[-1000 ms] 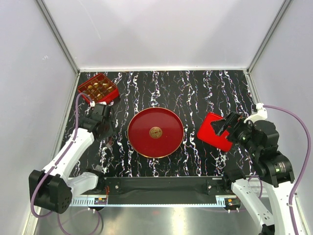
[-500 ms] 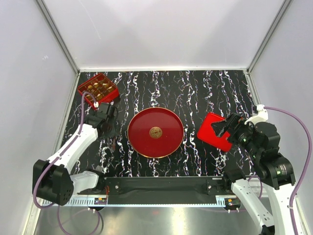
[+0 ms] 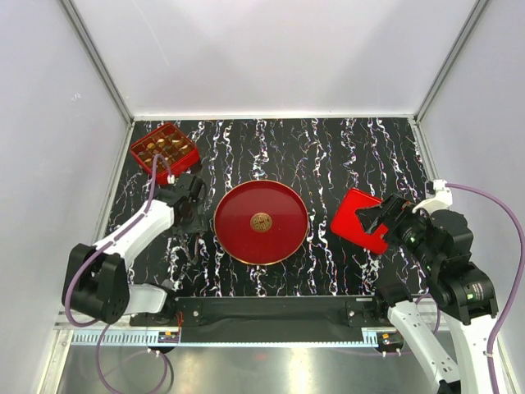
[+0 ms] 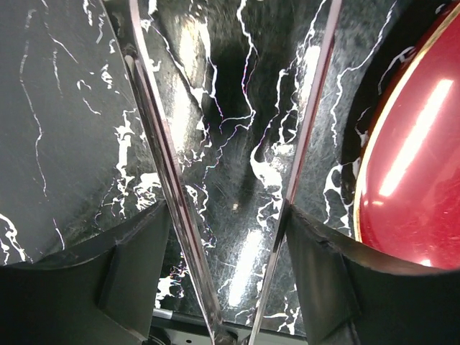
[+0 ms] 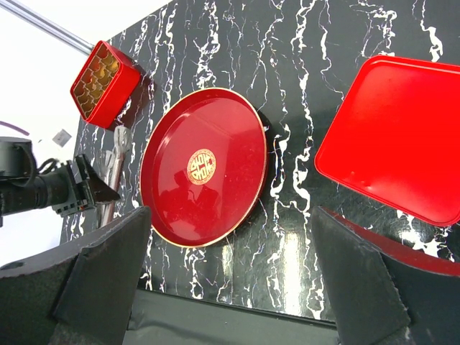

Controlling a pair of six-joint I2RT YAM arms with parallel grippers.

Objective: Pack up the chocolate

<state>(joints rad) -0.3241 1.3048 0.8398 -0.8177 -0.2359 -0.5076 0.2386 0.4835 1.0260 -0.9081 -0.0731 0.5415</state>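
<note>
Marbled table (image 3: 344, 156): overhead shows boxed chocolate (image 3: 164, 149); left-wrist, plate (image 4: 417, 158).

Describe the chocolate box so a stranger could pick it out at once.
On the black marbled table, look to the far left corner, beyond the round red plate. The small red box there is alone in having gold-lined compartments with chocolate; the red lid at right is plain.

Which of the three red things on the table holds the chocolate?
The compartmented square box at far left, holding chocolate; the round plate and flat rectangle lie empty.
</note>
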